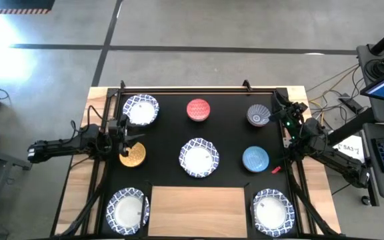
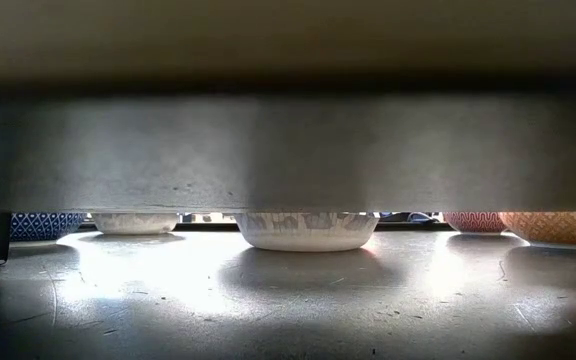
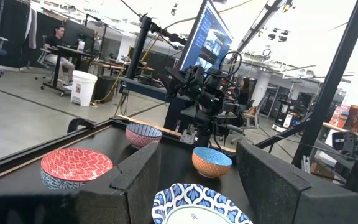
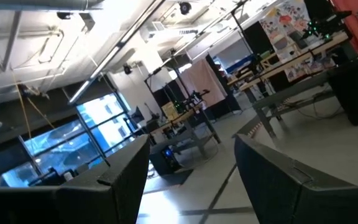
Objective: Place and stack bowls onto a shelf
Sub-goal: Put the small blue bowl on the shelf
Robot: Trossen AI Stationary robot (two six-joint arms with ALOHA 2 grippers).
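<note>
In the high view several bowls rest on their bases on the black mat [image 1: 172, 133]. White blue-rimmed ones sit far left [image 1: 141, 110], centre [image 1: 199, 158], near left [image 1: 128, 210] and near right [image 1: 273, 210]. The smaller ones are the red [image 1: 199, 110], blue-grey patterned [image 1: 259, 115], yellow-gold [image 1: 133, 155] and plain blue [image 1: 255, 159] bowls. The light-wood shelf [image 1: 197, 211] lies bare at the near edge. My left gripper [image 1: 127, 137] hovers open by the yellow-gold bowl, facing the centre bowl [image 3: 197, 205]. My right gripper [image 1: 280, 107] is open beside the patterned bowl, pointing up into the room [image 4: 191, 180].
A black frame [image 1: 199, 89] borders the mat on the far side and both flanks. A small red object [image 1: 276, 169] lies near the plain blue bowl. In the low view a dark slab [image 2: 288, 140] fills the upper half, with bowls [image 2: 306, 228] showing beneath it.
</note>
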